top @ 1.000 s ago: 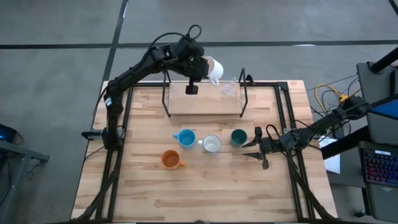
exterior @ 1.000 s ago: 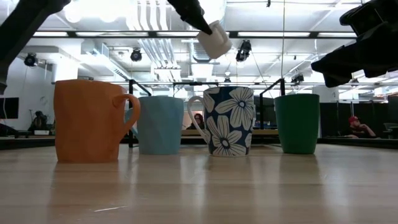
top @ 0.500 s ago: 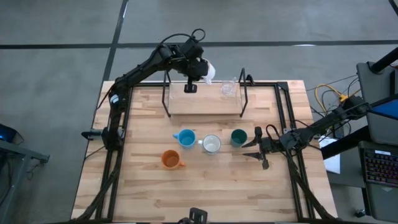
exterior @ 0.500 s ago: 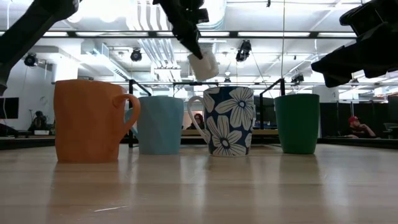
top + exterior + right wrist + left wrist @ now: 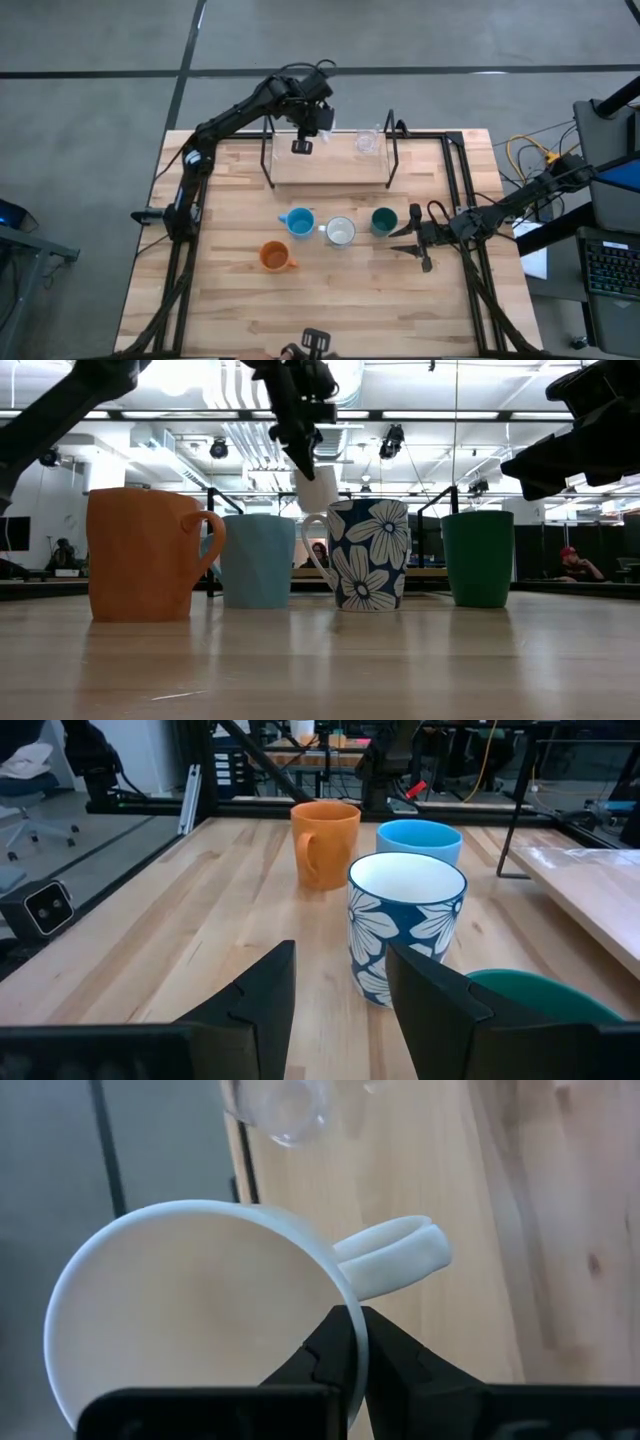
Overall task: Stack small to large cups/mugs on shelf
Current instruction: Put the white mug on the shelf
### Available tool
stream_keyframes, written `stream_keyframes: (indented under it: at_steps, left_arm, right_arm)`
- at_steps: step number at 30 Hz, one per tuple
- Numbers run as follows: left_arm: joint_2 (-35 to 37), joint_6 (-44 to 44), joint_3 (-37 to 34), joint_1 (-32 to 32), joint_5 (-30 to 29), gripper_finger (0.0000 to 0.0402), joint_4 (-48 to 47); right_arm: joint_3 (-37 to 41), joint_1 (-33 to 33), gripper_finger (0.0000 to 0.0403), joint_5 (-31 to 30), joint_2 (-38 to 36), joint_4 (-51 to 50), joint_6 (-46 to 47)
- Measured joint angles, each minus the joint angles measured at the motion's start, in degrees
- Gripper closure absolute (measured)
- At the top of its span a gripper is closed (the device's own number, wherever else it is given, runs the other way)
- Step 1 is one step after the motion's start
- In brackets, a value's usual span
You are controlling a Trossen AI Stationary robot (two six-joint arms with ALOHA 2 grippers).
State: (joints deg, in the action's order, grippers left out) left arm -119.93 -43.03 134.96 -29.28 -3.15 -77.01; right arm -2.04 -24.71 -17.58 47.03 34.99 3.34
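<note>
The left hand [image 5: 345, 1355] grips a white cup [image 5: 200, 1310] by its rim above the shelf [image 5: 330, 168], near the glass [image 5: 366, 143] already there. Four mugs wait on the worktop [image 5: 230, 300]; the right hand [image 5: 412, 243] idles half-open.

Orange mug [image 5: 274, 256], light blue cup [image 5: 298, 222], dark green cup [image 5: 383, 220] showing plain; one mug [image 5: 367, 554] wearing navy with white flowers, white inside. Held mug [image 5: 200, 1315] looking plain white. Glass [image 5: 366, 142] clear. Shelf [image 5: 330, 165] light wood, black frame.

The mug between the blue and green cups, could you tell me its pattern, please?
White flowers on dark blue, mug; clearest in the low view.
</note>
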Motion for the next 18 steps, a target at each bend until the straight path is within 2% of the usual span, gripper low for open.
stream_keyframes:
  at_steps: [18]
  left_arm:
    - [-1.1, 0.4, 0.0, -0.7, -0.2, 0.0401, -7.5]
  right_arm:
    - [0.0, 0.0, 0.0252, 0.0, 0.0, -0.1, 0.3]
